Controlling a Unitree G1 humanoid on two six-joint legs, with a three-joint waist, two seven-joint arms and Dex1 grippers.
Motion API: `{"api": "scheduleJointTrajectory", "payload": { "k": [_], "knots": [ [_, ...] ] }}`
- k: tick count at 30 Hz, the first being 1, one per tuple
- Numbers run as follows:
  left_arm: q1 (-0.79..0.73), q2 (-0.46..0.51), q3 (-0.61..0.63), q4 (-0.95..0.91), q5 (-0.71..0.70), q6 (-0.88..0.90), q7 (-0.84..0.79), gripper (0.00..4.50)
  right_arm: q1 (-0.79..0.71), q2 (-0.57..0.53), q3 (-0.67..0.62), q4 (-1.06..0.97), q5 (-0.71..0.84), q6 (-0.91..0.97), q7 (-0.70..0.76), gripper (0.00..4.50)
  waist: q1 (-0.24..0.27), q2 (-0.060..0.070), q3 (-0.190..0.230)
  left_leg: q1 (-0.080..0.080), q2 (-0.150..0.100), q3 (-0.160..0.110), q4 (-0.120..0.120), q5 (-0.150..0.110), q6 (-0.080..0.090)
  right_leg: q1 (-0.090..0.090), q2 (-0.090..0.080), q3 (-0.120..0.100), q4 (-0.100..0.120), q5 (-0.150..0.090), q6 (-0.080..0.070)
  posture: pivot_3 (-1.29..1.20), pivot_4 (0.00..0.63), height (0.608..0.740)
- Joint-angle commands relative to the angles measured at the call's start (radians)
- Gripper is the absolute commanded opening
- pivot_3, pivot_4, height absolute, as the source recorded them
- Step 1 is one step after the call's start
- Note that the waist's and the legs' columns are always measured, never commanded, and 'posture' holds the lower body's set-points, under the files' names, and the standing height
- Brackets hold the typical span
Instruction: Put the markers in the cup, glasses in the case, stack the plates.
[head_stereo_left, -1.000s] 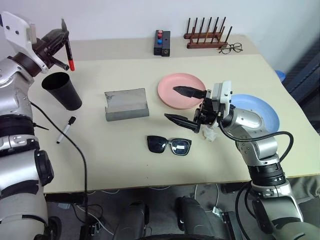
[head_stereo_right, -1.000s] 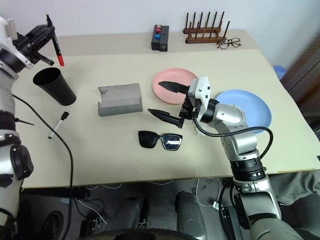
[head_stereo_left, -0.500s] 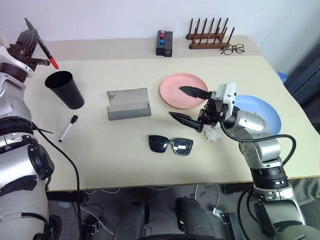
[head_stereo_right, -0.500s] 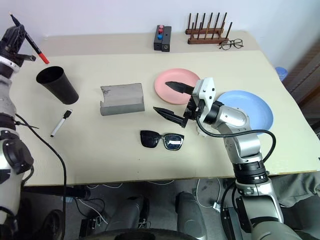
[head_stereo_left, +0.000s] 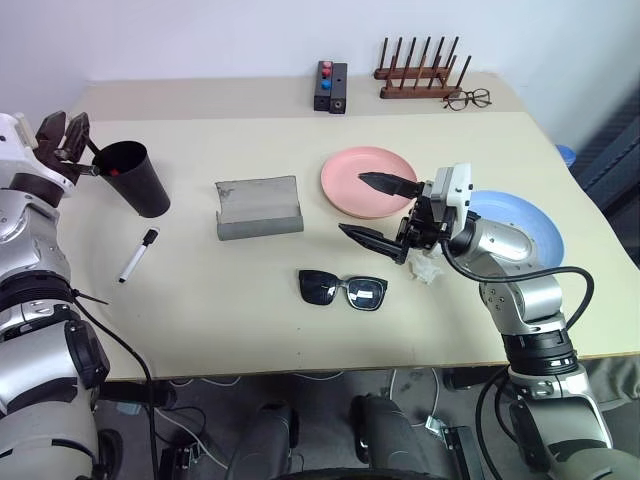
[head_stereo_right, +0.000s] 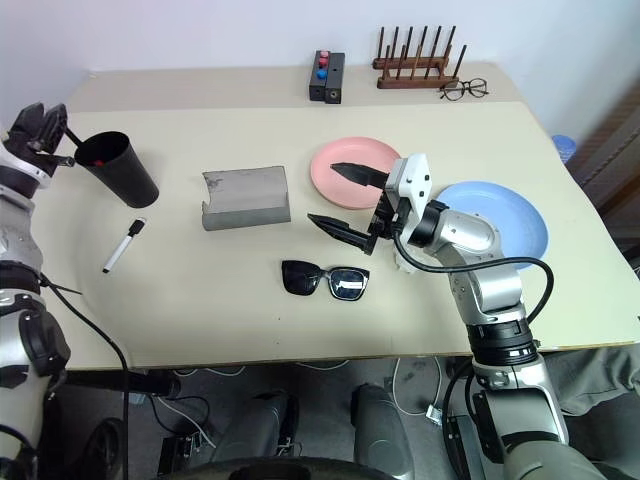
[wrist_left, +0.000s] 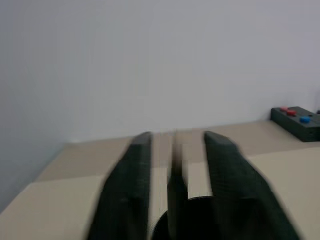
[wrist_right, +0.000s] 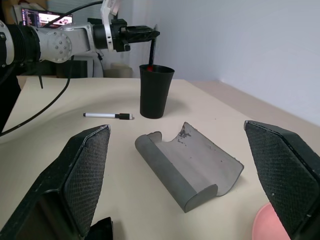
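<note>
While the left gripper (head_stereo_right: 45, 125) hangs at the far left edge of the bench (head_stereo_left: 250, 300), just beside the rim of the black cup (head_stereo_left: 135, 180), a red-capped marker (wrist_right: 150, 55) stands nose-down in that cup; from the right wrist view its dark barrel rises between the black fingers (wrist_left: 132, 175). They look parted around it, though the blur leaves me unsure whether they touch it, so I judge the drop as being made or just made.

Below the cup, the second marker (head_stereo_left: 134, 256) lies flat on the bench, white barrel with a black cap, its long axis running from the near left towards the cup, cap end nearer the cup. It sits well within the left arm's side and far from the right one, so the left gripper is the natural one to fetch it, coming down and towards the robot and closing across the barrel.

Further right lies the grey case (head_stereo_left: 258, 207), open, then the black sunglasses (head_stereo_left: 341, 290) nearer the bench's front edge, their frame running left to right. The right gripper (head_stereo_left: 378, 210) hovers just above and to the right of them, jaws wide apart and empty, pointing leftwards; it is clearly the nearer arm for the glasses. Behind it sits the pink plate (head_stereo_left: 350, 170), and the blue plate (head_stereo_left: 530, 235) lies to its right, the two side by side and not yet stacked.
</note>
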Motion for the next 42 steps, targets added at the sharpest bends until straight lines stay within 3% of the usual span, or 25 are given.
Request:
{"api": "scheduleJointTrajectory", "payload": {
  "k": [1, 3, 5, 8, 12, 16, 19, 24, 29, 37, 40, 42],
  "knots": [
    [-0.004, 0.011, 0.011, -0.037, -0.011, -0.006, -0.011, 3.61, -0.022, -0.001, -0.016, -0.019, 0.003, -0.017, 0.002, 4.38, -0.001, 0.000, 0.000, 0.000, 0.000, 0.000, 0.000, 0.000, 0.000, 0.000, 0.000, 0.000, 0.000, 0.000, 0.000, 0.00, 0.150, 0.740],
    [-0.006, 0.014, 0.009, -0.050, -0.013, 0.000, -0.028, 4.48, -0.021, 0.001, -0.014, -0.021, 0.003, -0.016, 0.001, 4.38, -0.003, 0.000, 0.000, 0.000, 0.000, 0.000, 0.000, 0.000, 0.000, 0.000, 0.000, 0.000, 0.000, 0.000, 0.000, 0.00, 0.150, 0.740],
    [-0.005, 0.024, 0.001, -0.097, -0.025, 0.071, -0.057, 4.48, -0.019, 0.003, -0.013, -0.022, 0.002, -0.017, -0.001, 4.38, -0.004, 0.000, 0.000, 0.000, 0.000, 0.000, 0.000, 0.000, 0.000, 0.000, 0.000, 0.000, 0.000, 0.000, 0.000, 0.00, 0.150, 0.740],
    [0.027, 0.053, -0.034, -0.261, -0.072, 0.346, -0.124, 4.48, -0.014, 0.002, -0.019, -0.025, 0.012, -0.012, 0.002, 4.38, -0.005, 0.000, 0.000, -0.001, 0.000, 0.000, 0.000, 0.000, 0.001, 0.000, 0.000, 0.000, 0.000, 0.000, 0.000, 0.00, 0.150, 0.740],
    [0.170, 0.157, -0.098, -0.676, -0.203, 0.871, -0.177, 4.48, -0.021, -0.006, -0.023, -0.014, 0.017, -0.017, 0.022, 4.38, -0.012, 0.000, 0.000, -0.001, 0.000, 0.000, 0.000, -0.001, 0.002, -0.001, 0.001, 0.001, 0.000, 0.000, 0.000, 0.00, 0.150, 0.740],
    [0.293, 0.245, -0.125, -0.927, -0.259, 1.140, -0.178, 4.48, -0.035, 0.010, -0.019, 0.011, 0.009, -0.030, 0.020, 4.38, -0.011, 0.001, 0.000, -0.001, 0.001, 0.000, 0.000, -0.001, 0.002, -0.001, 0.001, 0.001, 0.000, 0.000, 0.000, 0.00, 0.150, 0.740],
    [0.375, 0.266, -0.138, -1.009, -0.209, 1.174, -0.121, 4.48, -0.044, 0.021, -0.016, 0.021, 0.007, -0.037, 0.018, 4.38, -0.007, 0.002, 0.001, 0.000, 0.001, 0.000, -0.001, -0.001, 0.002, -0.001, 0.001, 0.002, 0.001, 0.000, 0.000, 0.00, 0.150, 0.740],
    [0.560, 0.276, -0.118, -0.994, -0.118, 1.134, -0.071, 4.48, -0.034, 0.016, -0.018, 0.024, 0.003, -0.042, 0.022, 4.38, -0.008, 0.002, 0.001, 0.002, 0.001, 0.000, -0.002, -0.001, 0.002, -0.001, 0.000, 0.003, 0.000, 0.000, 0.000, 0.00, 0.150, 0.740],
    [0.555, 0.210, -0.087, -0.862, -0.052, 1.140, 0.079, 4.48, -0.026, 0.009, -0.017, 0.020, 0.002, -0.040, 0.024, 4.38, 0.003, 0.002, 0.001, 0.002, 0.001, 0.000, -0.003, -0.001, 0.001, 0.000, 0.000, 0.002, 0.000, 0.000, -0.001, 0.00, 0.150, 0.740],
    [0.588, 0.166, -0.175, -0.827, -0.013, 1.091, 0.037, 4.48, -0.044, 0.014, -0.012, 0.026, 0.001, -0.039, 0.023, 4.38, -0.003, 0.002, 0.001, 0.002, 0.001, -0.001, -0.003, -0.001, 0.001, 0.001, -0.001, 0.002, -0.001, 0.000, -0.001, 0.00, 0.150, 0.740],
    [0.616, 0.175, -0.193, -0.865, -0.025, 1.172, 0.026, 3.68, -0.039, 0.010, -0.015, 0.018, 0.005, -0.034, 0.022, 4.38, -0.005, 0.002, 0.001, 0.002, 0.001, -0.001, -0.004, -0.001, 0.001, 0.000, -0.001, 0.002, -0.001, 0.000, -0.001, 0.00, 0.150, 0.740],
    [0.633, 0.194, -0.200, -0.881, -0.022, 1.207, 0.013, 2.72, -0.032, 0.000, -0.018, 0.004, 0.023, -0.012, 0.036, 4.38, -0.006, 0.002, 0.001, 0.003, 0.001, -0.001, -0.004, -0.001, 0.001, 0.001, -0.001, 0.003, -0.001, 0.000, -0.001, 0.00, 0.150, 0.740]
  ]
}}
